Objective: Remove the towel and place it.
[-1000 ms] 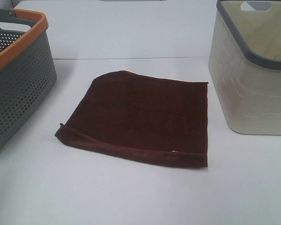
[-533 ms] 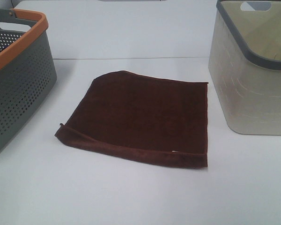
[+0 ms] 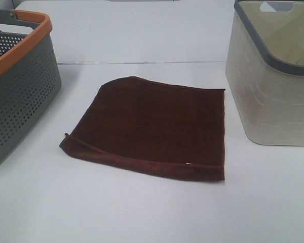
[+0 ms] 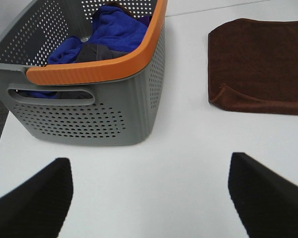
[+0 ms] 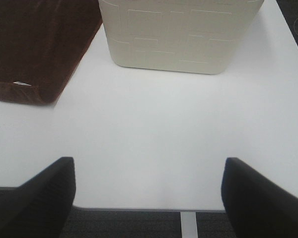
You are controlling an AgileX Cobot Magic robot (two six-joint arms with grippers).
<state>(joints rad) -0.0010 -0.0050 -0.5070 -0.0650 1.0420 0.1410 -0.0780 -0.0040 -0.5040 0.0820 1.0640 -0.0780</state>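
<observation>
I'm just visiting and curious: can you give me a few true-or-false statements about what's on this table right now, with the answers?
1. The brown towel lies folded on the table between two baskets. True.
2. The grey basket with the orange rim is empty. False: it holds blue and dark cloth.
3. The left tool is gripping the towel. False: it is open, holding nothing.
4. The beige basket has a grey rim. True.
5. The right tool is open. True.
</observation>
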